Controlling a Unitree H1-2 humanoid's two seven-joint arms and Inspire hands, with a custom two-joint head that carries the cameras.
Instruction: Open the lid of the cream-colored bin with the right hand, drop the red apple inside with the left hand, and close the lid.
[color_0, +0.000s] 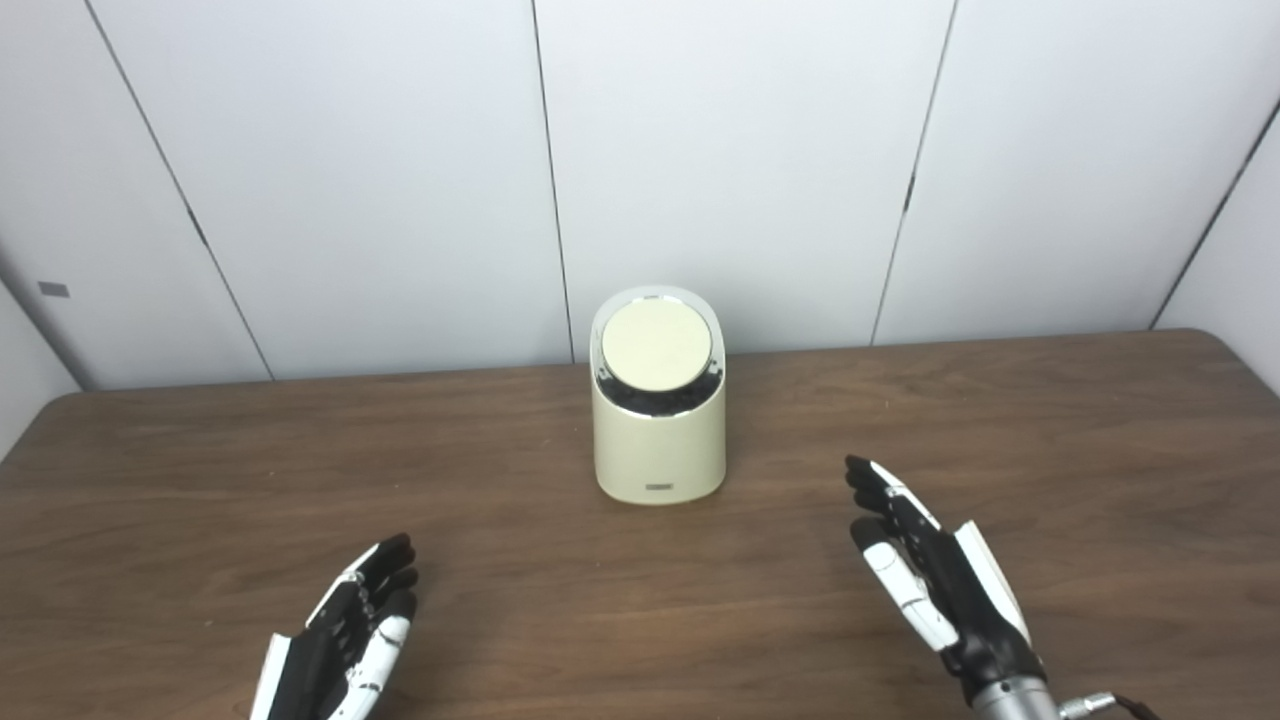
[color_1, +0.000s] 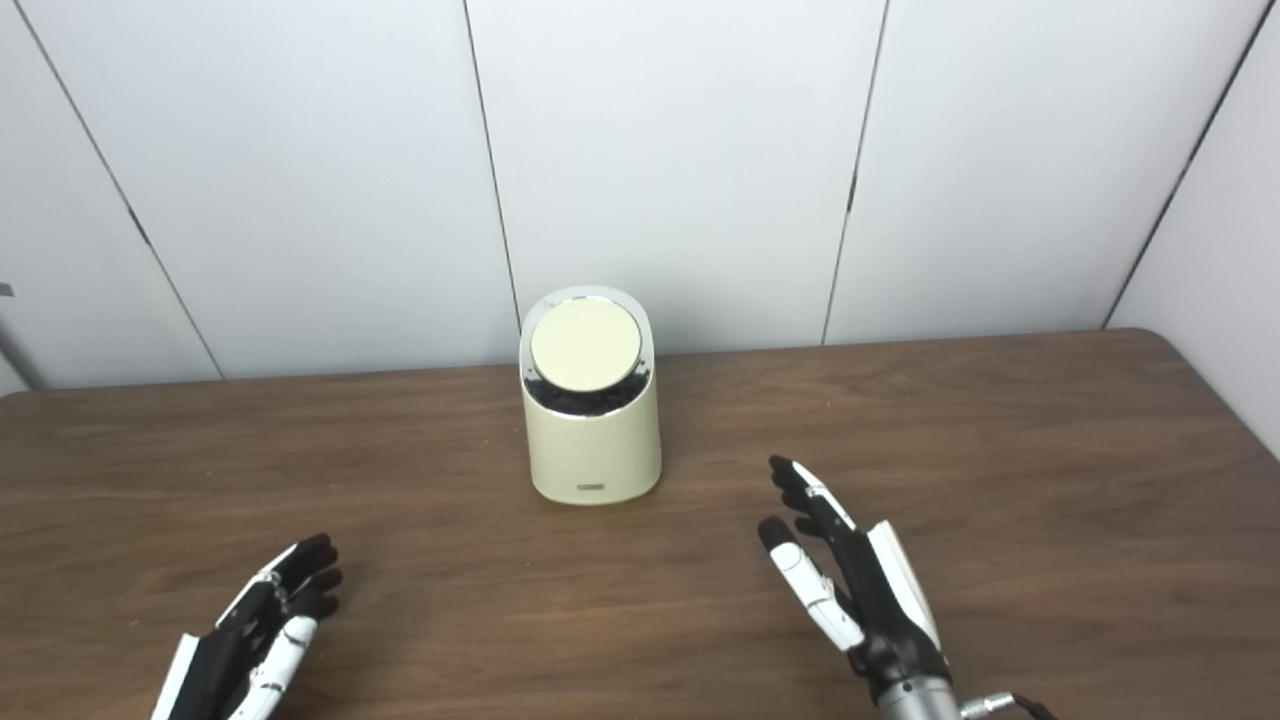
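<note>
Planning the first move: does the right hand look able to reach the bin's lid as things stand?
Probably yes. The right hand is open, and only bare table lies between it and the closed lid of the cream bin.

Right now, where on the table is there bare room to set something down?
Bare wood left and right of the bin, and between the left hand and right hand in front of it. Nothing looks crowded; no apple shows.

Bench (color_0: 1000, 420): dark brown wood-grain top with rounded far corners, its far edge running along a pale panelled wall.
Standing on the bench: cream-colored bin (color_0: 659, 440), upright, near the far edge at mid-width; round lid (color_0: 656, 345) shut and tilted toward the viewer.
</note>
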